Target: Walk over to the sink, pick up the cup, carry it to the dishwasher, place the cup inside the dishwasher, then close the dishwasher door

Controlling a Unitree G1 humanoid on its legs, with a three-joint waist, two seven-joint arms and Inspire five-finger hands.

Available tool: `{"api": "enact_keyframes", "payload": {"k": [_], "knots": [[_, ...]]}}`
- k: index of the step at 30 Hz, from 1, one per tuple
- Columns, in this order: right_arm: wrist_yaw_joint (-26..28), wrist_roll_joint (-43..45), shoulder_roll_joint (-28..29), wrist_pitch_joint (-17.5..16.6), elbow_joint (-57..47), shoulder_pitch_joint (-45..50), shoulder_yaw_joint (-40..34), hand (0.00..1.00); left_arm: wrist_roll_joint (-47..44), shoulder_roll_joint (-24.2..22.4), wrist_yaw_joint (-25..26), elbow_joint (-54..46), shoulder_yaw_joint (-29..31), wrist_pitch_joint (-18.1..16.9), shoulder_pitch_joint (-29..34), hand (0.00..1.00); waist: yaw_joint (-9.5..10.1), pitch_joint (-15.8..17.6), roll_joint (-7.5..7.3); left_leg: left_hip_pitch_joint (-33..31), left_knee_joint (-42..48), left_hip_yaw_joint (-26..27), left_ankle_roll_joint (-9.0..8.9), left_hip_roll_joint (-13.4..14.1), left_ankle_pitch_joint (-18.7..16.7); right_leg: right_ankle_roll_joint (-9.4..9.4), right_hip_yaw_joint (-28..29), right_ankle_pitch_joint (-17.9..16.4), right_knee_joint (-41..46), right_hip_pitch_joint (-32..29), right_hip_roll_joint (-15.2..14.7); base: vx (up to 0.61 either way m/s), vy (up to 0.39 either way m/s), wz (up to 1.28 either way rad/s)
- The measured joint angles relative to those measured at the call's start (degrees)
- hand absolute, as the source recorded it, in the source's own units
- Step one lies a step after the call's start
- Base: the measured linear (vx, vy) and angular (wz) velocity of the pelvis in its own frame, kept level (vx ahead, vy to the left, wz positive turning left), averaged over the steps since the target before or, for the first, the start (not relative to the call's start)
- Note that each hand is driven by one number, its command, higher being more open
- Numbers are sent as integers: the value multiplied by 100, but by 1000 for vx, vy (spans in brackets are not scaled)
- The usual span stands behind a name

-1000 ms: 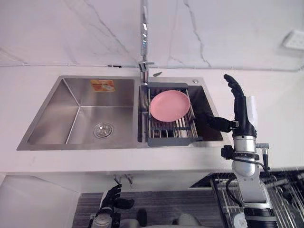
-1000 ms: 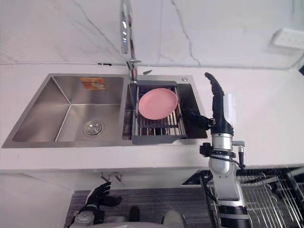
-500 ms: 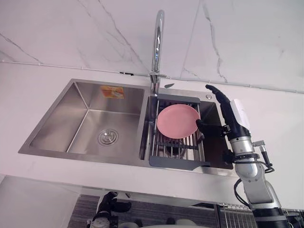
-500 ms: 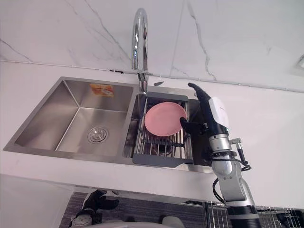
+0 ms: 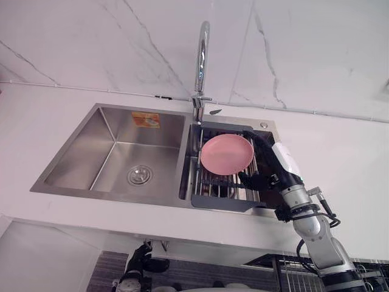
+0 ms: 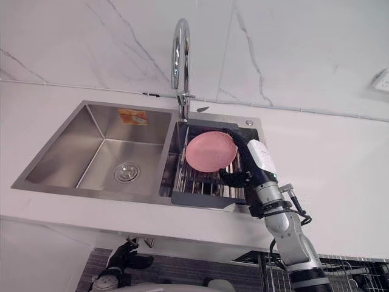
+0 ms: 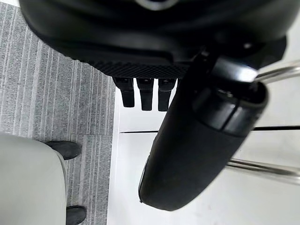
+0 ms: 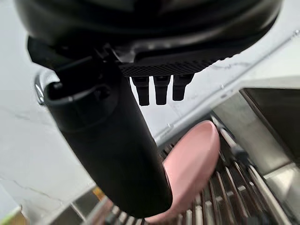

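Dropping from its raised pose, the right hand (image 5: 267,171) reaches into the sink (image 5: 91,152), fingers straight, thumb out beside the pink plate (image 5: 226,154). The left hand (image 5: 142,260) hangs relaxed.

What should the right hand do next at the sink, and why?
Probably ease the right hand sideways onto the plate's edge and curl its fingers round it. The hand is open, low in the sink beside the pink plate, which leans on the rack, and holds nothing. The left hand hangs idle below the counter.
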Motion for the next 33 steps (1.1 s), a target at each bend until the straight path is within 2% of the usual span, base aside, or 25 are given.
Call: {"api": "enact_keyframes", "payload": {"k": [6,22,33], "knots": [[-22,-411,-169,25,480,-253,336,90,64,8,-9,-18,-56,-32,-5,90,4,-5,9,-120,2,-77,-5,-2,1,1,-77,5,-53,-87,-3,49,-10,6],[-375,-1362,-256,195,1062,-567,352,90,62,0,5,-62,-103,-41,-6,90,89,-5,10,-218,27,-193,-17,-11,10,1,-196,4,-56,-104,-16,-9,-7,3],[-405,-1886,-558,227,1652,-1176,697,90,64,4,3,-115,-162,-56,-6,90,109,-5,10,-250,27,-257,-17,-35,21,1,-265,4,-104,-100,-17,4,-4,2]]}}
